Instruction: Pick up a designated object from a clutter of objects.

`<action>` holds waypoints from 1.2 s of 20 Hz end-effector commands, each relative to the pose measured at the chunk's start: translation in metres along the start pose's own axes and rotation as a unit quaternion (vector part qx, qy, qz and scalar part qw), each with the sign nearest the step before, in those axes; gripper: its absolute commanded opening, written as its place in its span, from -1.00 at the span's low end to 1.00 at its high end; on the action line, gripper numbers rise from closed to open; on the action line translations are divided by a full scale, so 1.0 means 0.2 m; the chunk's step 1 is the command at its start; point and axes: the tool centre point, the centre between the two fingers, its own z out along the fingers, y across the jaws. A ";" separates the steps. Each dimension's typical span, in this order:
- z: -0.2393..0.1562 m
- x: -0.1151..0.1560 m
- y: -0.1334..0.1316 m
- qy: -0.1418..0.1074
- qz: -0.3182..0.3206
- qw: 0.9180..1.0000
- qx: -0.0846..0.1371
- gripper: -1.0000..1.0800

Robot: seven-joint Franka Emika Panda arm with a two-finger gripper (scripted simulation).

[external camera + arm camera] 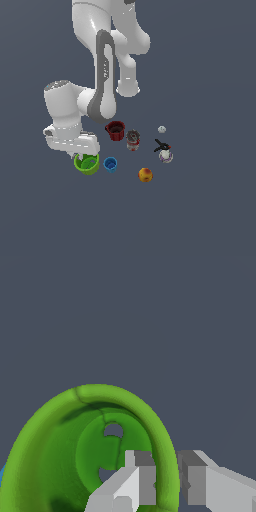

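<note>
The lime-green cup [60, 456] stands at the near edge of the clutter on the grey bench [210, 215], beside the small blue cup [110, 164], and the pincer [165, 483] straddles its thick rim, one finger inside the bowl and one outside, though whether the wall is already pinched I cannot tell. It looks a stiff, smooth, glossy moulded shell, probably light and a little slippery. The rounded rim wall seems the sound place to grip, squarely so it does not swing.
</note>
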 end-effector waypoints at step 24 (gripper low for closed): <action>-0.77 0.04 -0.89 0.003 0.001 1.000 -0.002 -1.00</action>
